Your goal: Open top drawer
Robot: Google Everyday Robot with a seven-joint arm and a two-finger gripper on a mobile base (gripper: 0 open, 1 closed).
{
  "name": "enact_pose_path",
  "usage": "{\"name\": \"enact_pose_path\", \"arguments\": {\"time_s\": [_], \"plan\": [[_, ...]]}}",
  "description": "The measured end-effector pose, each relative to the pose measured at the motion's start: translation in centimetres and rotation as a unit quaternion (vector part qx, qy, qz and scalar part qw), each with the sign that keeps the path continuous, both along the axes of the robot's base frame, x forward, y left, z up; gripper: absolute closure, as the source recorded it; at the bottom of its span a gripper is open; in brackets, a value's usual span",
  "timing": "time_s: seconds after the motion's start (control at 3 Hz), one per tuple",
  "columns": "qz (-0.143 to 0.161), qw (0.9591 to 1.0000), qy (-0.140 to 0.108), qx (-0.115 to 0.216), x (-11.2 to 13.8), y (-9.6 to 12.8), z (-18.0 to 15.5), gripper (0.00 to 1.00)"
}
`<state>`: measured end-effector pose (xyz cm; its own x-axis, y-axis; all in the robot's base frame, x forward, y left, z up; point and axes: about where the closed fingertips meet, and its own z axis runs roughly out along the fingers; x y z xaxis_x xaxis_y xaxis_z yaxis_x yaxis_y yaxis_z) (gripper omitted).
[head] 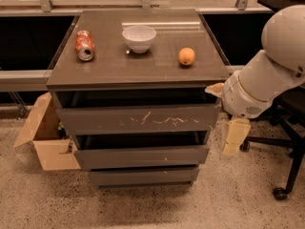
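Observation:
The top drawer (138, 119) is the tallest dark grey-brown front of the cabinet, with whitish scratches across its middle. A dark gap shows above it, under the cabinet top (138, 70). Two shorter grey drawer fronts (141, 156) sit below it. My gripper (226, 113), cream coloured on a white rounded arm (271, 75), is at the right end of the top drawer. One cream part is near the drawer's upper right corner and another hangs just right of the cabinet.
On the cabinet top are a crushed red can (84, 45), a white bowl (139, 37) and an orange (187, 56). An open cardboard box (45, 140) stands on the floor at the left. A black office chair base (283, 149) is at the right.

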<state>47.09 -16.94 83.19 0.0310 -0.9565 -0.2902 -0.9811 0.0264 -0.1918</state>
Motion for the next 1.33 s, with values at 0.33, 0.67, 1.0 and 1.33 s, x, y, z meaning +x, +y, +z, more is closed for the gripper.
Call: {"name": "enact_pose_path", "arguments": {"time_s": [0.33,0.67,1.0,1.33], "plan": [[0.000,1.0000,0.000,0.000,0.0,0.0,0.0,0.00],[0.020,0.9995,-0.003,-0.023,2.2,1.1,-3.6,0.00],[0.023,0.9994,-0.015,-0.023,4.3,1.4,-5.7,0.00],[0.012,0.9996,-0.019,-0.019,8.5,1.5,-10.9,0.00]]}}
